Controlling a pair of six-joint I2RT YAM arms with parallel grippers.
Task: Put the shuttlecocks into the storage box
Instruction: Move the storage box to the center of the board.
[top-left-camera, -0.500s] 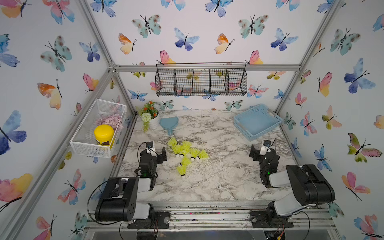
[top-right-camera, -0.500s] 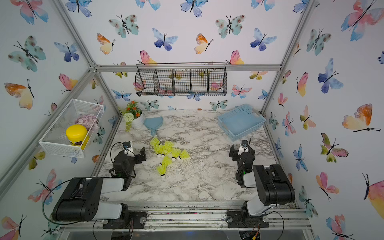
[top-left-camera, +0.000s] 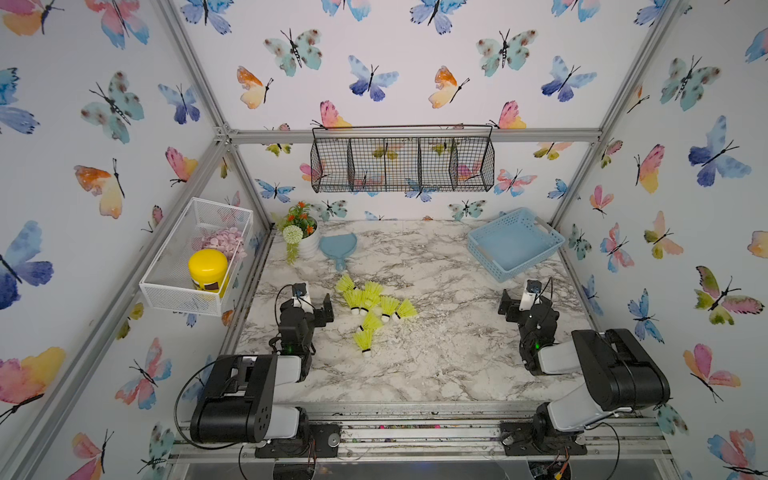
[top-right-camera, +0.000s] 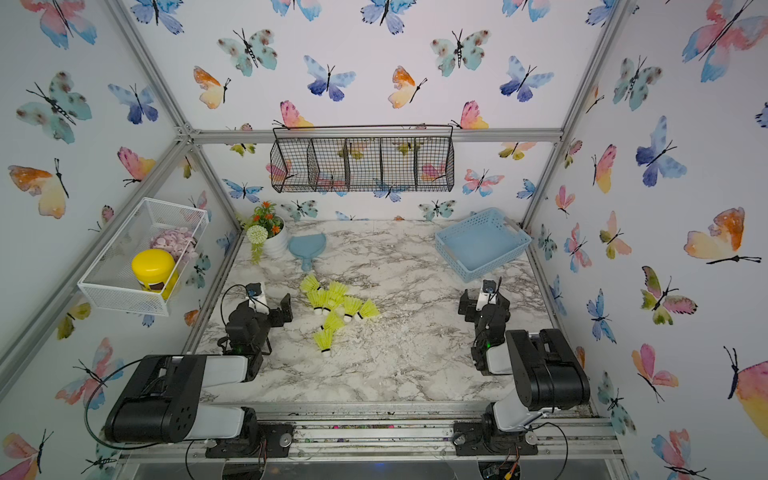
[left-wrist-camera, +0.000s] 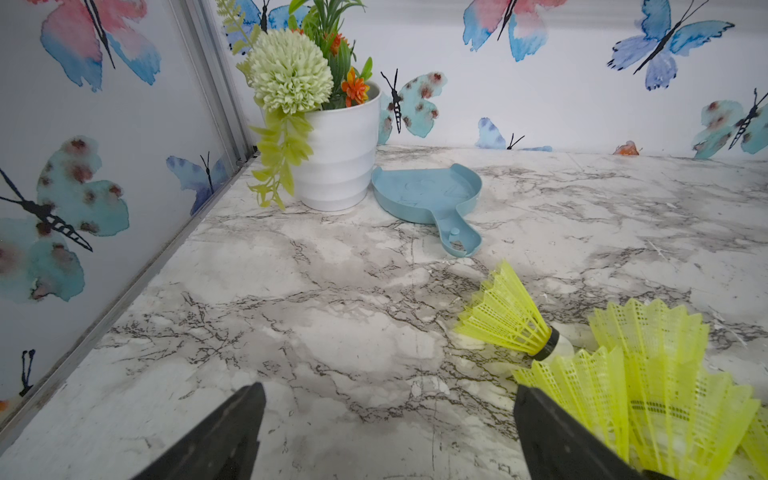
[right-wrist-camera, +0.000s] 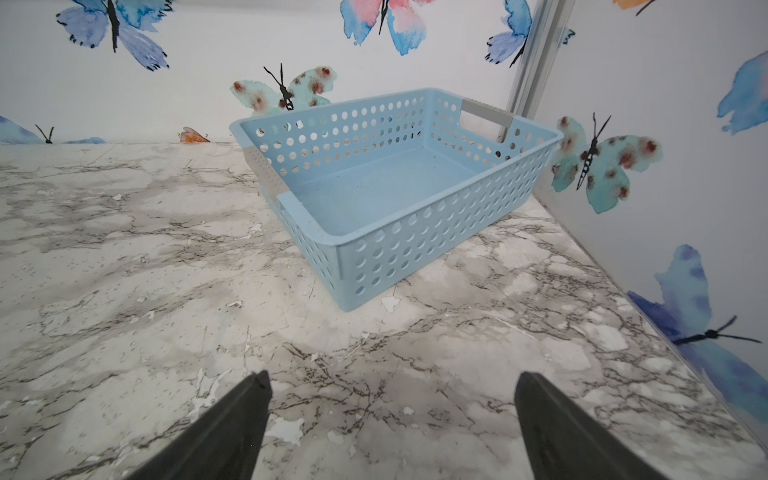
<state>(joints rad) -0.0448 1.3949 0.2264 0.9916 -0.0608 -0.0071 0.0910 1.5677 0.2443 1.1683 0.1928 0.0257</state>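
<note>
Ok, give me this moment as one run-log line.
neon yellow-green plastic shuttlecocks: clustered on marble table | light blue perforated plastic storage box: empty | left gripper: open, beside cluster | right gripper: open, empty

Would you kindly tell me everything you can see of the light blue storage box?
The storage box is a shallow, light blue rectangular basket, seemingly plastic, its walls perforated with round holes, with a grey-trimmed handle cut-out at each short end. It is empty and upright, resting flat on the marble table in the far right corner, turned at an angle. Only the table clearly touches it.
</note>
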